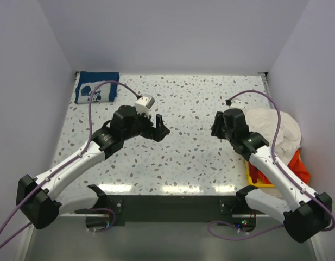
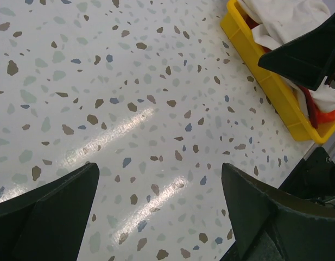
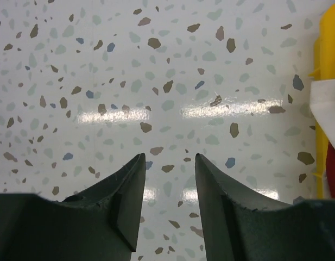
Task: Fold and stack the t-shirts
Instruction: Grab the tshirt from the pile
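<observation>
A folded navy blue t-shirt with white print [image 1: 96,87] lies at the far left corner of the table. A cream t-shirt [image 1: 278,130] is heaped on top of a yellow bin [image 1: 260,182] at the right edge, with an orange-red shirt [image 1: 299,166] under it. The bin with the cream shirt [image 2: 284,19] and a bit of red cloth [image 2: 324,115] also shows in the left wrist view. The beige shirt is visible. My left gripper [image 1: 160,129] is open and empty over the table's middle. My right gripper [image 1: 216,126] is open and empty, just left of the bin.
The speckled table [image 1: 178,157] is walled by white panels at the back and sides. The yellow bin's wall [image 3: 319,109] shows at the right edge of the right wrist view. The right arm's finger [image 2: 308,54] crosses in front of the bin.
</observation>
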Tool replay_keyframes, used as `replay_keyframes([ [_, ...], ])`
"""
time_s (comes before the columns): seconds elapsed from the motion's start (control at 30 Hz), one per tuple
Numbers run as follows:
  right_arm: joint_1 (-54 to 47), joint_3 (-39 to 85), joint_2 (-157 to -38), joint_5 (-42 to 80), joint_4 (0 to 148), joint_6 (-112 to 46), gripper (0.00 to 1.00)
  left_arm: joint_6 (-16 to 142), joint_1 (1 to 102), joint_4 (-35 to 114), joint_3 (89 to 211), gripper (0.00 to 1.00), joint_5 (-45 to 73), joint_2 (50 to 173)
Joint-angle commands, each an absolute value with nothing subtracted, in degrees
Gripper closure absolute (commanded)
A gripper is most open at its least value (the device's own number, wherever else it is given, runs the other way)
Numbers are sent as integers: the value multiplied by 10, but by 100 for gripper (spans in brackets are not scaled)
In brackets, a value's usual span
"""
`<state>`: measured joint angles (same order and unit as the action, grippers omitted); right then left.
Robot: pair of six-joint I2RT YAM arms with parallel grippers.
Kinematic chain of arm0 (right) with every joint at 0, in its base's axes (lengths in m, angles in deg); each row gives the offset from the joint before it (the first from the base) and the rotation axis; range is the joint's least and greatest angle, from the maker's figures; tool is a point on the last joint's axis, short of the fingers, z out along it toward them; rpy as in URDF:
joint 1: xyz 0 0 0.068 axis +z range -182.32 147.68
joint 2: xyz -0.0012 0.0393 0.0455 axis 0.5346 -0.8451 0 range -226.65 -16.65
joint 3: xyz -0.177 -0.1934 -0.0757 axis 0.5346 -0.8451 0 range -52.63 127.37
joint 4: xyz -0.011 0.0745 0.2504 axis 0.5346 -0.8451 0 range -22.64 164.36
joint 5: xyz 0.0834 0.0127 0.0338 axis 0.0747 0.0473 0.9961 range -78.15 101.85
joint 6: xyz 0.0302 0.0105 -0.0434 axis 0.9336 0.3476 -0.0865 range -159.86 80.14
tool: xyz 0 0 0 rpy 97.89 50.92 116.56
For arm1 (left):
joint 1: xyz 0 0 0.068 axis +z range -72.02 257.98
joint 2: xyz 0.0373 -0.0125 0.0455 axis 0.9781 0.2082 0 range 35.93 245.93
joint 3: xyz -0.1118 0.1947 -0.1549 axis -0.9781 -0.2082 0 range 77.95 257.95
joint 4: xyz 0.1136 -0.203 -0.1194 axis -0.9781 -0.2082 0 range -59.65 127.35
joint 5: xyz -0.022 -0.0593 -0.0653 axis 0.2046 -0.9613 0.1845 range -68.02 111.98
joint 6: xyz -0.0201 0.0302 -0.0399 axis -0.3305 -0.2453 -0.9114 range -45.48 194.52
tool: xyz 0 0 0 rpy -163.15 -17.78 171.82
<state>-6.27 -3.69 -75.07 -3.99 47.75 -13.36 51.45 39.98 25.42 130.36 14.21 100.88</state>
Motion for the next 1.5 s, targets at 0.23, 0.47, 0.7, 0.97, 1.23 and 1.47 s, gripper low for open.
replay_keyframes([
  [0.23, -60, 37, -767, -133, 425, -132, 49, 536, 401, 257, 1309, 0, 116, 1002],
  [0.47, -156, 125, -862, -240, 371, -146, 44, 535, 401, 255, 1303, 0, 104, 1002],
  [0.7, -262, 157, -940, -298, 363, -124, 43, 537, 401, 237, 1315, 0, 94, 1000],
  [0.97, -368, 153, -964, -366, 347, -115, 44, 554, 401, 204, 1322, 0, 92, 992],
  [1.23, -390, 53, -887, -347, 371, -43, 39, 559, 401, 199, 1317, 0, 104, 996],
  [1.47, -393, 5, -848, -358, 331, 28, 36, 559, 401, 202, 1308, 0, 98, 997],
])
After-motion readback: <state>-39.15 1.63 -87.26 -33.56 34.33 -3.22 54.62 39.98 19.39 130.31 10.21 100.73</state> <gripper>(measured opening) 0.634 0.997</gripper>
